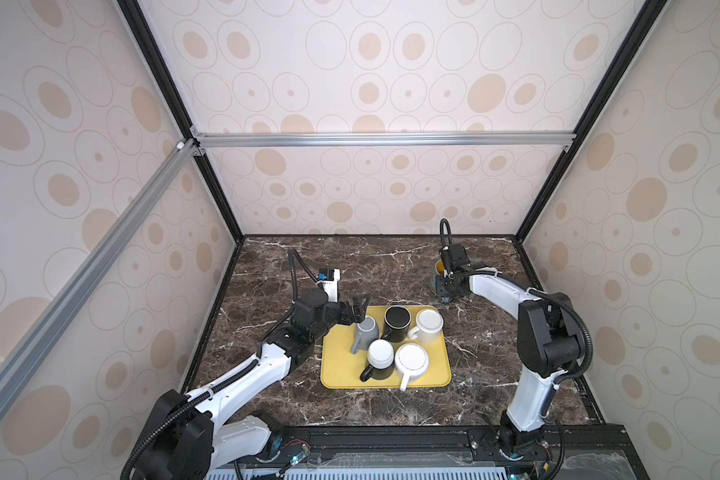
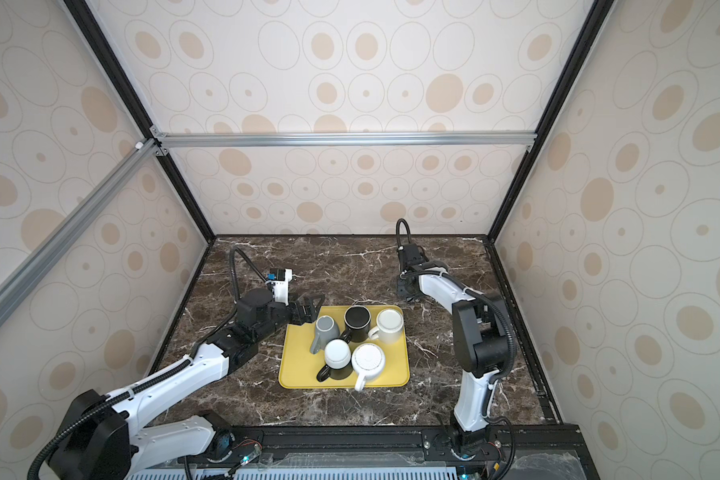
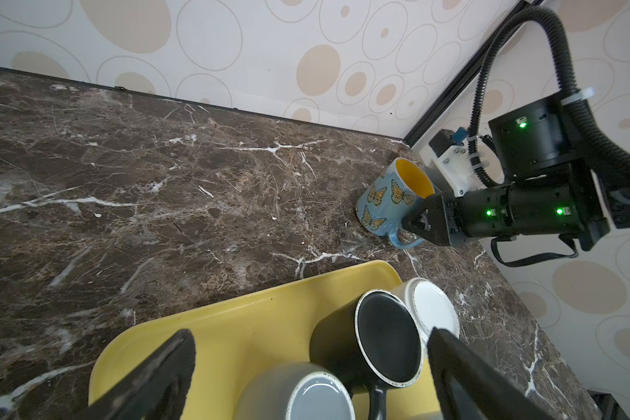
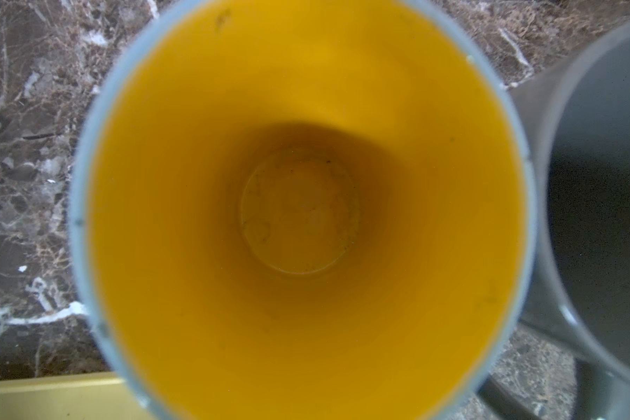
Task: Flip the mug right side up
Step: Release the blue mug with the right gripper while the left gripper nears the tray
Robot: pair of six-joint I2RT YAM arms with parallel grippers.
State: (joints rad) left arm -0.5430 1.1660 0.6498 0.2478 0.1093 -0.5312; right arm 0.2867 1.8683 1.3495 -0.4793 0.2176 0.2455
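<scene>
The butterfly mug (image 3: 382, 203) stands mouth up on the desk (image 3: 161, 182), at one o'clock from the yellow tray (image 3: 233, 327), with the right gripper (image 3: 417, 223) pinched narrow on it by its handle. The left gripper (image 1: 360, 312) hangs spread wide over the grey mug (image 1: 366, 332) at the tray's eleven o'clock corner.

Lab robot cell: aluminium-profile frame (image 1: 383, 139), printed wall panels (image 1: 391, 62) boxing in a marble-look desk (image 1: 391, 266), left arm (image 1: 242, 378) and right arm (image 1: 533, 390) mounted on a black front rail (image 1: 391, 440).
</scene>
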